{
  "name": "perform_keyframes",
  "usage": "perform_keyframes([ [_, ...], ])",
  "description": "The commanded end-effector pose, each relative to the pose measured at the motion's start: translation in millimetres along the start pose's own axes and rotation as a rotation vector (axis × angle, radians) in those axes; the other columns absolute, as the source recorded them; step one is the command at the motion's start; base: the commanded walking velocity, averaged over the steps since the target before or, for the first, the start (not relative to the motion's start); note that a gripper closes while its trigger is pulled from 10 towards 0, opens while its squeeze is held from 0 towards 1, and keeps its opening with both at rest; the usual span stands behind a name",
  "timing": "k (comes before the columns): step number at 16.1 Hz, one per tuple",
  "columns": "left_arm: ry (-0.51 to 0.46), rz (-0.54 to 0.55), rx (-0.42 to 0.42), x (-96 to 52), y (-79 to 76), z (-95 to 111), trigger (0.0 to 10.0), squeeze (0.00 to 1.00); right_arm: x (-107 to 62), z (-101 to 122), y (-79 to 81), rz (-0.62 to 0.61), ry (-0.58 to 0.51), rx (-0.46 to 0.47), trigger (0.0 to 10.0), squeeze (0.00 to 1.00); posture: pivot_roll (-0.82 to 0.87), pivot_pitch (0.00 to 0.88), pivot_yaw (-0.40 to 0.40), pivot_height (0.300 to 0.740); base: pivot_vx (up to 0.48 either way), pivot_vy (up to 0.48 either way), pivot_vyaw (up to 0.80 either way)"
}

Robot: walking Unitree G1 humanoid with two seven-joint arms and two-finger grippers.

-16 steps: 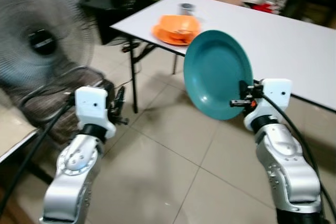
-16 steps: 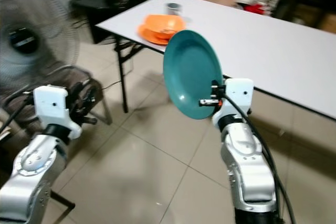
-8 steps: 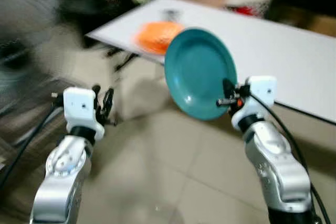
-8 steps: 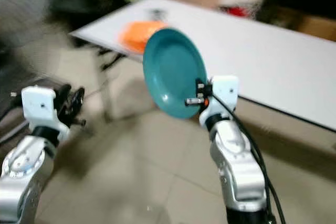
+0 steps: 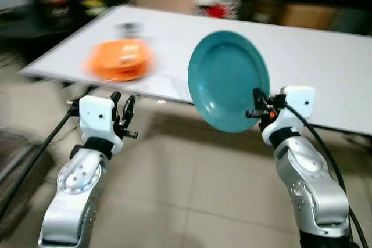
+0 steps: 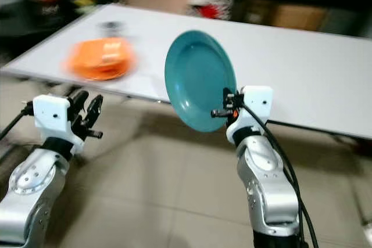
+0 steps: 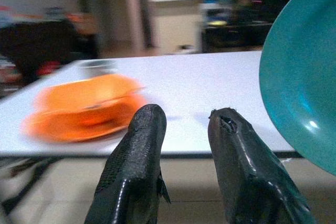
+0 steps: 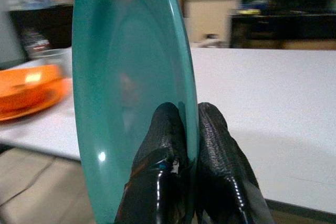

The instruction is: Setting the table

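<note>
We carry the round teal plate [image 5: 228,79] upright, rim pinched in right gripper [image 5: 259,108] jaws short of the white surface [image 5: 325,68]; thin grip could slip; left gripper [image 5: 122,114] jaws narrowly open, empty

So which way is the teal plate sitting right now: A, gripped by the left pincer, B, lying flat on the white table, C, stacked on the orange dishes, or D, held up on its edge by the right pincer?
D: the right pincer pinches the rim of the teal plate, one finger on each face, holding it upright in the air short of the white table, while the left pincer is open and holds nothing.
</note>
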State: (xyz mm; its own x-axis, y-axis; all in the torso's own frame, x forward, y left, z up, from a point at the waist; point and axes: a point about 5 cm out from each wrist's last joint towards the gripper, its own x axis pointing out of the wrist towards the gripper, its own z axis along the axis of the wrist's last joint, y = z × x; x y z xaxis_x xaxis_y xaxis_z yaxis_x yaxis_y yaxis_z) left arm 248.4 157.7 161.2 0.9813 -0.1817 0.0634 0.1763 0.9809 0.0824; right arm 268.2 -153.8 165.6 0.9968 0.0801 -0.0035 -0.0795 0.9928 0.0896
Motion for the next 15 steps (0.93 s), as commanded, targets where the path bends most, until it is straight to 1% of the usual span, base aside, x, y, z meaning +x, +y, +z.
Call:
perform_keyframes([
  [1,-0.004,-0.007,0.013,-1.3,1.4,1.0,10.0,0.00,1.0,12.8,0.4,0.005,-0.060,0.023,10.0,0.00,0.05,0.000,-0.007,0.740,0.375,0.000,-0.44],
  [3,-0.002,-0.012,0.014,-1.9,0.2,0.2,10.0,0.00,2.2,13.7,0.3,0.015,-0.054,0.077,10.0,0.00,0.05,0.000,-0.007,0.740,0.379,0.000,0.00],
  [4,-0.003,-0.017,0.020,-1.5,-1.0,0.1,10.0,0.00,4.0,13.5,-0.6,0.033,-0.033,0.167,10.0,0.00,0.06,0.000,-0.008,0.740,0.379,0.000,0.00],
  [5,-0.003,-0.018,0.021,-1.4,-1.2,0.1,10.0,0.00,4.4,13.2,-0.8,0.037,-0.026,0.195,10.0,0.00,0.06,0.000,-0.008,0.740,0.379,0.000,0.00],
  [7,-0.003,-0.021,0.021,-1.7,-2.3,-0.3,10.0,0.00,9.4,13.0,-10.4,0.029,0.004,0.214,10.0,0.00,0.06,0.000,-0.009,0.740,0.379,0.000,0.00],
  [8,-0.003,-0.022,0.021,-1.8,-2.5,-0.6,10.0,0.00,10.8,12.6,-12.0,0.037,0.018,0.228,10.0,0.00,0.06,0.000,-0.011,0.740,0.379,0.000,0.00],
  [10,-0.003,-0.023,0.018,-2.4,-2.6,-0.8,10.0,0.00,12.5,12.7,-11.8,0.075,0.051,0.261,10.0,0.00,0.06,0.000,-0.013,0.740,0.379,0.000,0.00],
  [13,-0.001,-0.040,0.027,-3.1,-5.0,-1.4,10.0,0.00,13.6,8.3,-15.1,0.081,0.138,0.303,10.0,0.00,0.06,0.000,-0.016,0.740,0.374,0.000,0.00],
  [15,0.007,-0.058,0.024,-3.4,-8.0,-2.4,10.0,0.00,13.2,8.8,-15.0,0.101,0.150,0.352,10.0,0.00,0.06,0.000,-0.015,0.740,0.317,0.000,0.00],
])
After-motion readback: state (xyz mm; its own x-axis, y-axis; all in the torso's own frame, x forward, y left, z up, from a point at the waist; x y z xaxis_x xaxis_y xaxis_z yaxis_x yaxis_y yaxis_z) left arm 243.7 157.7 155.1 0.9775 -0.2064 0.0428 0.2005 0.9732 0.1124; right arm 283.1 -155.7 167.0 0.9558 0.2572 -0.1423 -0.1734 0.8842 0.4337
